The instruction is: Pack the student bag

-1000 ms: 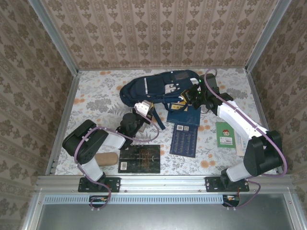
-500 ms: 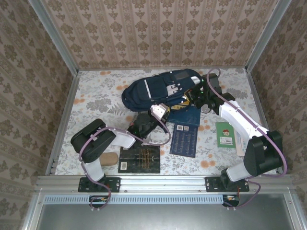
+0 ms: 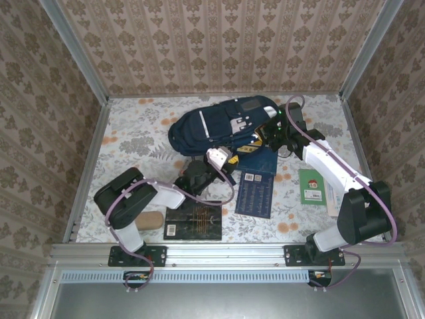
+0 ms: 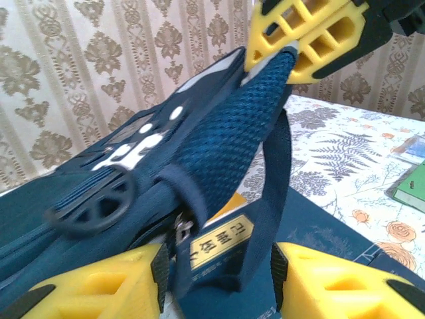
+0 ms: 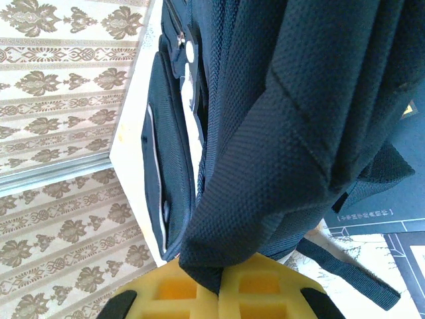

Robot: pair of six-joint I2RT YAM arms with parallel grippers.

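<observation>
**Soft bag pinched at my right, a strap hanging loose at my left**

At my far left a tan pouch (image 3: 147,219) and a black book (image 3: 194,220) are lying on the flowered table (image 3: 133,133), waiting near my left base. My left gripper (image 3: 222,159) is hovering just past them at the near edge of the student bag (image 3: 212,123). Its jaws are standing partly apart, and a dark strap (image 4: 269,199) is hanging in the gap. I am judging it unpinched, though I cannot tell whether a pad is touching it.

The bag is lying at the middle back of the table, slumping over a blue book with a yellow label (image 3: 255,158); a patterned navy book (image 3: 255,193) is lying nearer me. The fabric is sagging and folding, so I am expecting it to be limp, light and hard to hold open.

My right gripper (image 3: 271,131) is clamping shut on the padded mesh panel (image 4: 226,139) and lifting that side. That padding, or the strap, is giving firmer purchase than the thin shell. A green book (image 3: 311,186) is lying at the far right.
</observation>
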